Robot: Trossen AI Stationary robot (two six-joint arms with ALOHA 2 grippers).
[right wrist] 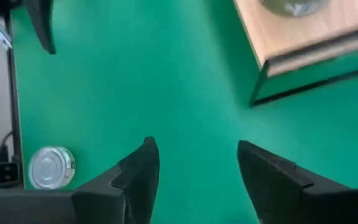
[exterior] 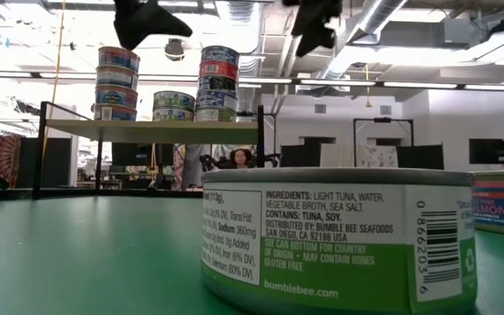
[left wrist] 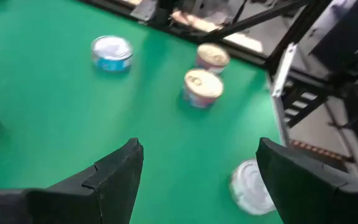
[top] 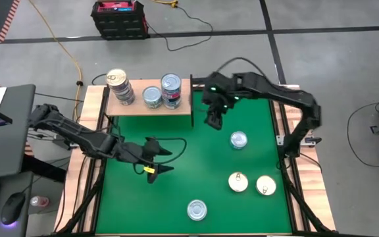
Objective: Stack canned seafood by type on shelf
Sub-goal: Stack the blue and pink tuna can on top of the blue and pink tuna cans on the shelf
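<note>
Tins (top: 238,182) round, flat, silver or gold lids; shelf (top: 151,105) pale wood.

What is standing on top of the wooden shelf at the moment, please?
On the shelf stand three stacks of tins: a tall one, a short middle one and another tall one. From above the top lids and some of the sides show; the low view shows the side labels.

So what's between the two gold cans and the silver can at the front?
Nothing. In the high view, only bare green mat lies between the gold cans and the silver can.
</note>
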